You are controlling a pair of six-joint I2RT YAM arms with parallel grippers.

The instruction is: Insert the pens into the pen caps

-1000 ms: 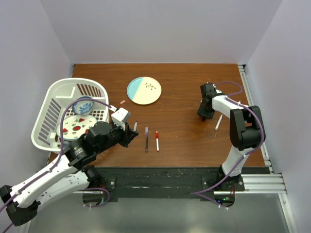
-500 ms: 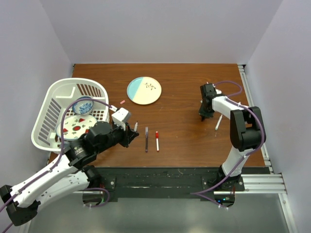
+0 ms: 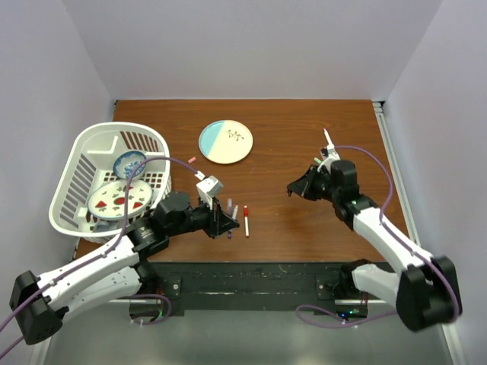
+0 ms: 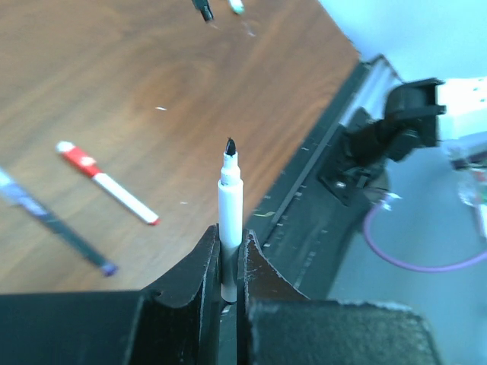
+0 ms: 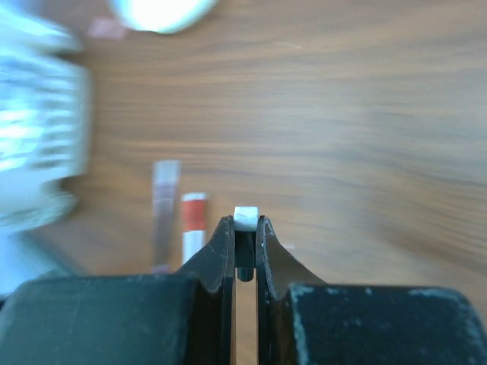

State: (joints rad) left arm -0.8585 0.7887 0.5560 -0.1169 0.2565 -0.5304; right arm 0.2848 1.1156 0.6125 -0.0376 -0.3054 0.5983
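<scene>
Pen [image 4: 230,194]: left pincer [image 4: 230,242] is clamping it, tip jutting beyond jaws for capping.
White-ended piece [image 5: 245,218]: right pincer [image 5: 244,228] is pinching it, possibly a cap.

Bare brown wooden table [image 3: 304,122] lies open between the left gripper [image 4: 230,243], clamped on a white black-tipped pen [image 4: 230,190], and the right gripper [image 3: 291,188], closed on a small white-ended piece [image 5: 245,219]. A red-capped white pen [image 3: 246,222] and a dark purple pen [image 4: 61,228] lie just beside the left gripper. A white slatted plastic basket [image 3: 76,167] blocks the left edge. A round cream-and-blue plate [image 3: 226,142] occupies far centre.
</scene>
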